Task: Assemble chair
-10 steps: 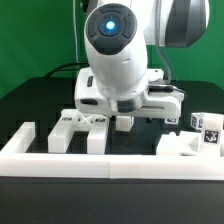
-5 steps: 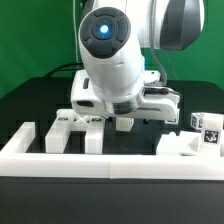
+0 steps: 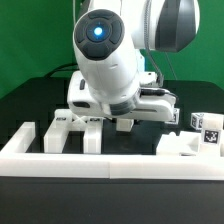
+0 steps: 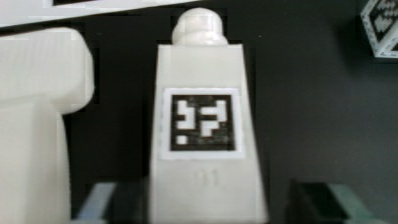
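The black tabletop (image 3: 25, 110) carried everything. Along the bottom of the exterior view ran the long white border wall (image 3: 110, 162). Just behind it, at lower left, stood a cluster of white blocky plastic chair parts (image 3: 68, 128). At lower right lay a white plastic slab (image 3: 180, 146), with small white tagged blocks (image 3: 207, 124) behind it at the right edge. The tool (image 3: 123, 123) hung at the frame's centre, between the two groups. In the wrist view a long white tagged plastic leg (image 4: 205, 100) lay between the tool's fingers (image 4: 107, 198), with a broad white plastic part (image 4: 39, 100) just beside the leg. Whether the fingers touched the leg could not be told.
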You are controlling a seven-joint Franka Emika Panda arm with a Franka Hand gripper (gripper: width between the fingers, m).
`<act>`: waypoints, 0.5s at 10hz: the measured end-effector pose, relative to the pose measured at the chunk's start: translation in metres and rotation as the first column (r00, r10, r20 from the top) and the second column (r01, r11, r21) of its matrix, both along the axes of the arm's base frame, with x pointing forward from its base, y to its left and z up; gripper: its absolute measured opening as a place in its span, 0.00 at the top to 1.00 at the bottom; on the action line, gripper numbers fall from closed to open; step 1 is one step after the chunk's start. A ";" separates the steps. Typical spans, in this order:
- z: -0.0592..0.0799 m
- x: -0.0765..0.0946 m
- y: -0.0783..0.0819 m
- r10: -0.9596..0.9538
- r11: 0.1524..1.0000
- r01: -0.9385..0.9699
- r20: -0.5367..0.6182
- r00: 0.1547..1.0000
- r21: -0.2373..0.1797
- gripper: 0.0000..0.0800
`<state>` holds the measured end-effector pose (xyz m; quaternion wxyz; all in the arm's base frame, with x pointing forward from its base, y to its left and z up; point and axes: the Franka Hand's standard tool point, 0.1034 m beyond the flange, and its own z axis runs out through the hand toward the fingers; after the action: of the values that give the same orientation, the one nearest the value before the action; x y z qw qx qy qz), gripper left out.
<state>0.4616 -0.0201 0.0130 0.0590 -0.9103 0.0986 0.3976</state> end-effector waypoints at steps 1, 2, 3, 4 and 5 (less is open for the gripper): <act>0.000 0.001 0.000 0.000 1.000 0.000 0.003 1.000 0.000 0.64; 0.000 0.001 0.000 0.000 1.000 0.000 0.003 1.000 -0.001 0.64; 0.000 0.001 0.000 0.001 1.000 -0.001 0.002 1.000 0.000 0.64; 0.000 0.001 0.000 0.001 1.000 -0.001 0.003 1.000 0.000 0.64; 0.001 0.002 0.000 0.001 1.000 -0.001 0.004 1.000 0.000 0.64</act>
<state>0.4641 -0.0199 0.0140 0.0590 -0.9112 0.0979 0.3958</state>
